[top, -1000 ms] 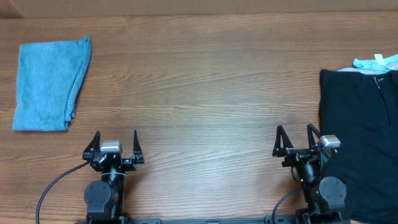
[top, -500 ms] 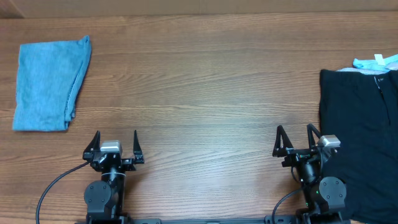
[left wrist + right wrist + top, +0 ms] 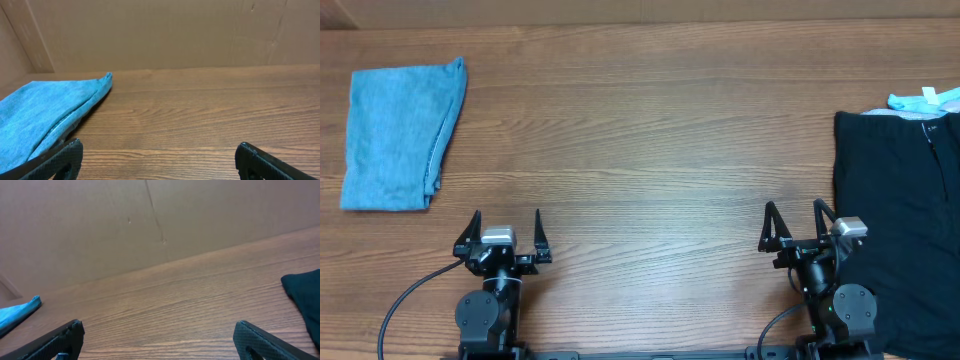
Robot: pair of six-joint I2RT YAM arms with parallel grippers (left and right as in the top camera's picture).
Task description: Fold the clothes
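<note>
Smooth wood-grain table, soft matt blue cloth, matt black garment

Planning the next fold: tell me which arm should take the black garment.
Right. The black garment lies just beside the right arm's fingers. The left arm's fingers sit far across, nearer the blue cloth. Both arms' fingers are open.

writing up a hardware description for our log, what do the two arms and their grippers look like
Both arms are matte black. The left gripper and right gripper each carry two slim black fingers tapering to points. A small silver-grey block sits behind each gripper, above a round black joint housing. A thin black cable curves away from each base. No markings are legible.
</note>
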